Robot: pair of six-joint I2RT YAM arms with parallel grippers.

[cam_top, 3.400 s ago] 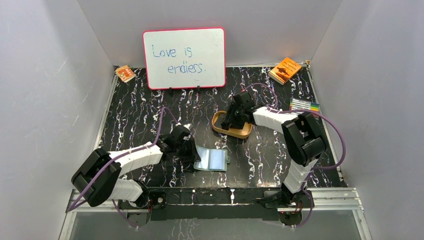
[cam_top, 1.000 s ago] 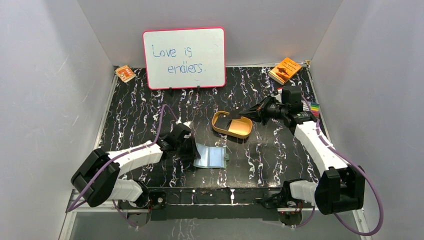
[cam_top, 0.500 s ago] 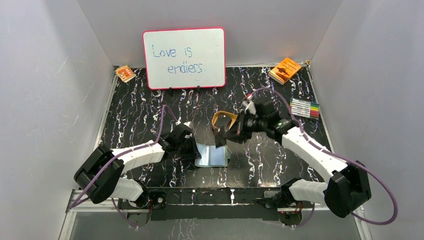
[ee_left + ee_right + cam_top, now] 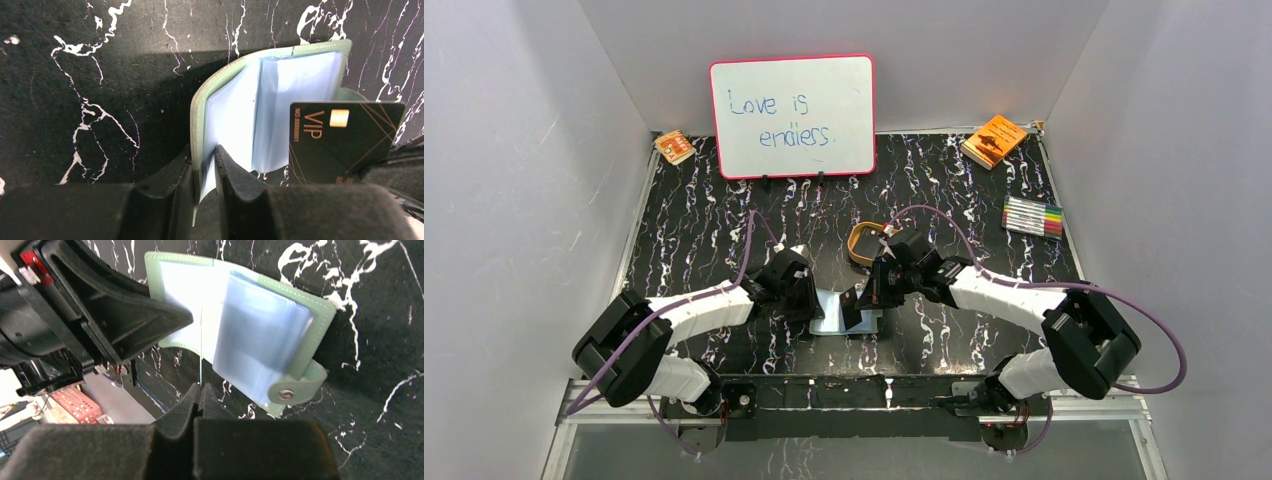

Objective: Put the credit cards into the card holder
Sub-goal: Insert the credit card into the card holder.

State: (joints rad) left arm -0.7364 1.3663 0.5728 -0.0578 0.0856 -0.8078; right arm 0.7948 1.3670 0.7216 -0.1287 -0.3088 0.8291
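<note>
Right gripper: clamped on black credit card, over open card holder by tabletop's near edge; left gripper pinches its cover.

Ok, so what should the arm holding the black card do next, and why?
Probably lower the black VIP credit card edge-first into a pale blue clear plastic sleeve of the sage-green fold-over card holder. The right jaws are shut on the card, which hangs over the open sleeves and looks not yet inside. The left jaws pinch the holder's cover, holding it open.
</note>
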